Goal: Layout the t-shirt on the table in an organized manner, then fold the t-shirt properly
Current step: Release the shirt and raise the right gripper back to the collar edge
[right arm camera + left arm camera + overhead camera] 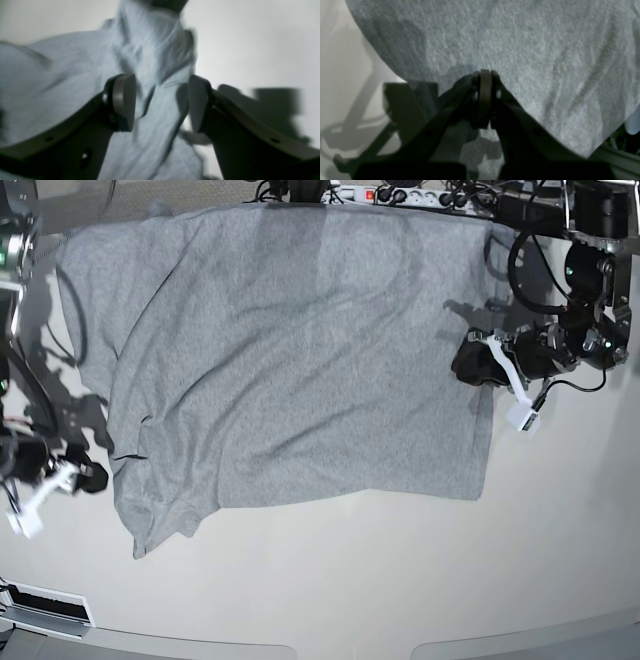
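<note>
Showing: we see the t-shirt (300, 360) spread plain side up across the table (350, 590), its body a broad rectangle reaching the 12 o'clock edge.
Shirt position: we place it in the upper half of the base view, with one sleeve bunched and sagging toward 7 o'clock; no lettering shows.
Left gripper (485, 75): we read it as clenched, its jaws pressed together over the grey cloth at the shirt's 3 o'clock edge; whether a fold of fabric is pinched between them we cannot tell.
Right gripper (161, 102): we see its jaws standing apart with nothing between them and the cloth lying below, so released; in the base view it sits at 9 o'clock, just beside the sleeve.
Step in hand: we judge the layout stage is nearly done, with the sleeve at 7 o'clock not yet flattened.
Risk one: if the left gripper moves off while clenched on cloth, we expect the 3 o'clock hem to drag and wrinkle the flat body.
Risk two: if the right gripper closes on several layers, we expect the sleeve to bunch further.
Risk three: the shirt overlaps the 12 o'clock edge; a pull that way could slide it off.
</note>
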You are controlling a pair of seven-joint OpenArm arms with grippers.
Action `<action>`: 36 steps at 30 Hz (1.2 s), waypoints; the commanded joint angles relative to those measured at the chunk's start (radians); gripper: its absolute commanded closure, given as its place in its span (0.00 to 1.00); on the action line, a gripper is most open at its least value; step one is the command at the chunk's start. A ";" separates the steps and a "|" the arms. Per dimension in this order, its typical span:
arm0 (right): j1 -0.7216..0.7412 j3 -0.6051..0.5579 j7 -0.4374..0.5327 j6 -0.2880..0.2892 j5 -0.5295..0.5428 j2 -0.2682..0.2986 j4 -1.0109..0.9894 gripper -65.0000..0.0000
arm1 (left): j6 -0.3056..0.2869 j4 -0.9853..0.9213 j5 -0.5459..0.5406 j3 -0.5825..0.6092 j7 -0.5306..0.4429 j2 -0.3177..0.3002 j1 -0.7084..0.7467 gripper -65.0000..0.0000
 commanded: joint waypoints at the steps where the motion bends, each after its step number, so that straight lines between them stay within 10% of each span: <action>1: 0.002 0.040 -0.004 0.029 0.049 0.018 0.014 0.47 | -0.008 0.014 -0.026 -0.006 -0.014 -0.016 -0.015 1.00; 6: -0.130 0.133 -0.026 0.106 0.150 0.019 0.014 0.47 | -0.008 0.014 -0.042 -0.006 -0.014 -0.016 -0.014 1.00; 16: -0.295 0.137 0.184 -0.006 -0.008 -0.045 0.013 0.47 | -0.008 0.014 -0.042 -0.006 0.002 -0.016 -0.014 1.00; 24: -0.303 0.137 0.182 0.034 -0.024 -0.126 0.010 0.47 | -0.008 0.014 -0.042 -0.006 0.002 -0.016 -0.014 1.00; 26: -0.301 0.137 0.192 0.048 -0.043 -0.129 0.010 0.56 | -0.008 0.014 -0.042 -0.006 0.002 -0.016 -0.014 1.00; 29: -0.298 0.137 0.222 0.049 -0.074 -0.119 0.011 0.96 | -0.008 0.014 -0.042 -0.006 0.001 -0.016 -0.014 1.00; 36: -0.298 0.189 0.219 0.048 -0.027 -0.062 0.016 1.00 | -0.008 0.014 -0.042 -0.006 0.001 -0.016 -0.014 1.00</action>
